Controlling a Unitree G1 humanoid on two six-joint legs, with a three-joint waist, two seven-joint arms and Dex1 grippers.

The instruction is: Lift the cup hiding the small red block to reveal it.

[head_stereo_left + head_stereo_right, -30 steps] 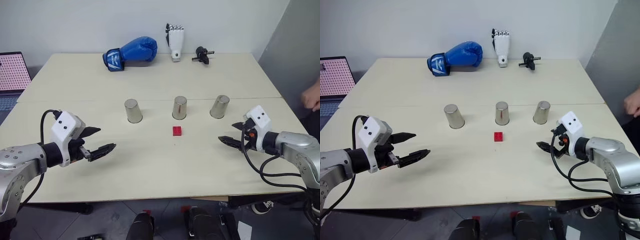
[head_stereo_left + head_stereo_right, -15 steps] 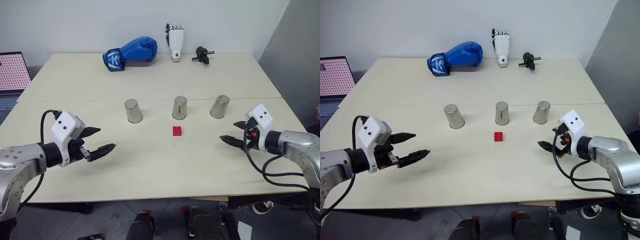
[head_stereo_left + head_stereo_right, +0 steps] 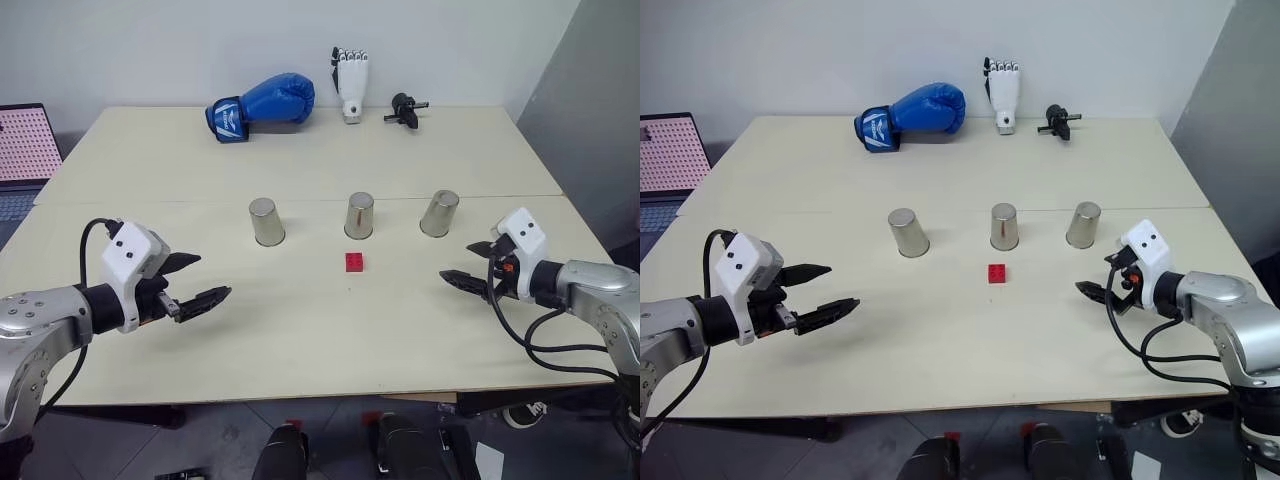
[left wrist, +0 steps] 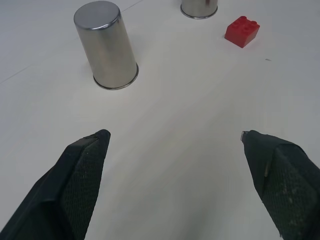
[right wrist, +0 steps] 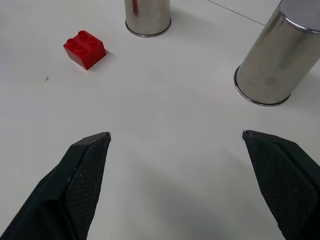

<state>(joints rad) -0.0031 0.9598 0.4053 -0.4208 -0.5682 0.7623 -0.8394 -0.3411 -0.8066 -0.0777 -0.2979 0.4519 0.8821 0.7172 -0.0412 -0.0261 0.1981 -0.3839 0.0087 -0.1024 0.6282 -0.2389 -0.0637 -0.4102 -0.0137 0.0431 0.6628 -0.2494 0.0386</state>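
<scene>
Nothing has moved on the table (image 3: 300, 340) since a second ago: I keep the left gripper (image 3: 192, 284) and the right gripper (image 3: 466, 266) spread, empty. The small red block (image 3: 355, 262) lies uncovered just before the middle cup (image 3: 359, 216), so nothing is hidden yet.

No legible text; white logo on blue boxing glove (image 3: 262, 103) unreadable.

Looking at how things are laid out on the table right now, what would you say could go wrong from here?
1. The small red block lies in the open before the middle cup, so no cup hides it yet.
2. The three cups look identical, so the wrong one could be lifted later.
3. Both the left gripper and the right gripper are open and far from any cup; a hasty reach could topple one.
</scene>
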